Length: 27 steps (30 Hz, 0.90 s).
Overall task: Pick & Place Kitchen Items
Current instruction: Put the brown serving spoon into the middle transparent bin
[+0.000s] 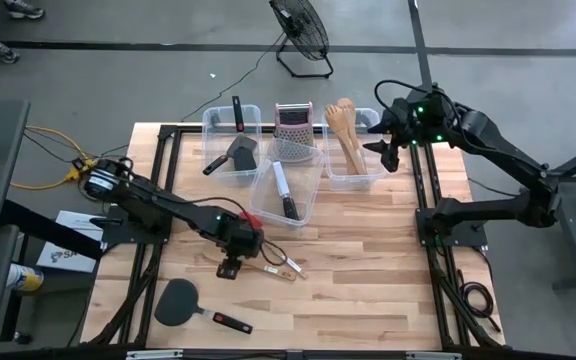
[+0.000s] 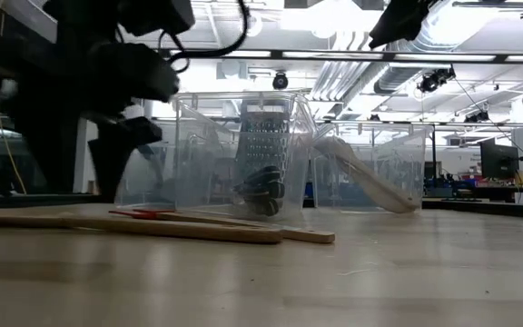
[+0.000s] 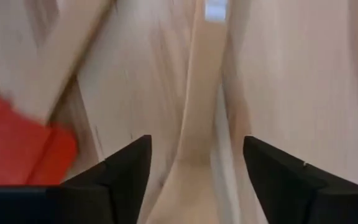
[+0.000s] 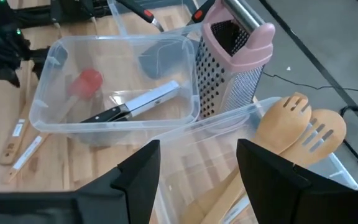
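Your left hand [image 3: 194, 165] hangs wide over the wooden spoon [image 3: 197, 124] lying lower-centre on the bench [image 1: 368, 260]; it looks light, stiff and smooth, so pinch mid-handle.

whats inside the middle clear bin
In the middle bin lies one black-handled steel knife, blade toward the box grater. The right wrist view shows something red through its clear wall; whether that is inside or on the table beyond is unclear.
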Available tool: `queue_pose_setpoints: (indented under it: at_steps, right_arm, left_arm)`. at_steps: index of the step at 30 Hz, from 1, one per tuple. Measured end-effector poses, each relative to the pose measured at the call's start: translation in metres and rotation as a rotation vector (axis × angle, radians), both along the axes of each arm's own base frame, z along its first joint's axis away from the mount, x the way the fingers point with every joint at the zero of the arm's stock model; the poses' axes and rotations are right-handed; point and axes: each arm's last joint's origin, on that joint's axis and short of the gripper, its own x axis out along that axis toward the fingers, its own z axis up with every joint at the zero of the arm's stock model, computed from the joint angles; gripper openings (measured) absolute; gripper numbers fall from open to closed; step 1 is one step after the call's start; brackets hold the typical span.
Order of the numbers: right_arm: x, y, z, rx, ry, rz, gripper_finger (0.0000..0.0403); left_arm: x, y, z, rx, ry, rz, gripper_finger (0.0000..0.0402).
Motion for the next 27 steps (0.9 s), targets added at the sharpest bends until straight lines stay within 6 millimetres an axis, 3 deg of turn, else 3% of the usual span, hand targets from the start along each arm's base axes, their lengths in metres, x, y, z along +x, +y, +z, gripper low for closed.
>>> queue_pose_setpoints:
  at_steps: [11, 16, 27]
  right_arm:
    - [0.0, 0.004, -0.003, 0.008, 0.045, -0.023, 0.0204]
    - [0.001, 0.006, -0.003, 0.004, 0.055, -0.049, 0.0204]
    - [0.0, 0.006, -0.004, 0.003, 0.062, -0.066, 0.0204]
  left_arm:
    - [0.011, -0.002, -0.03, 0.068, 0.046, -0.08, 0.0267]
    - [0.008, -0.008, -0.041, 0.179, 0.082, -0.109, 0.0265]
    - [-0.001, -0.035, -0.049, 0.265, 0.05, -0.257, 0.0178]
